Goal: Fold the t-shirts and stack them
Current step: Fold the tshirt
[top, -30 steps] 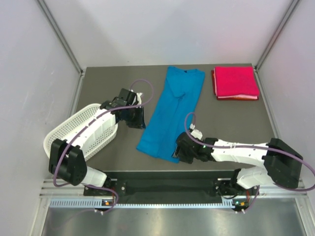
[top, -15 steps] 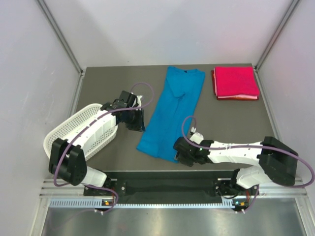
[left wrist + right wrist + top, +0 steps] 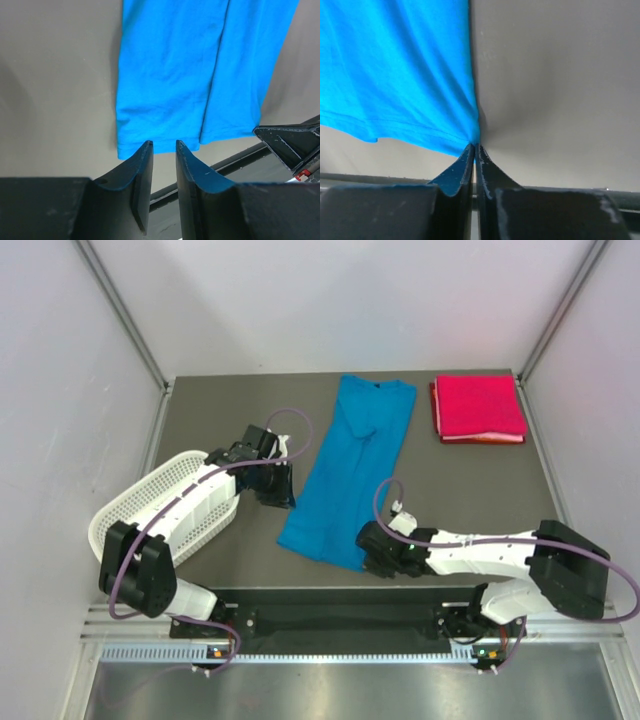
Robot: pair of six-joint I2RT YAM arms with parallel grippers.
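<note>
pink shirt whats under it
A darker red edge peeks out from under the pink shirt along its near side, on the table. Whether it is the shirt's own lower layer or another item is covered.

We see the R gripper (image 3: 475, 146) now pinched shut on the hem corner of the blue t-shirt (image 3: 395, 65), bottom centre of top view; 1 s ago jaws were apart.
</note>
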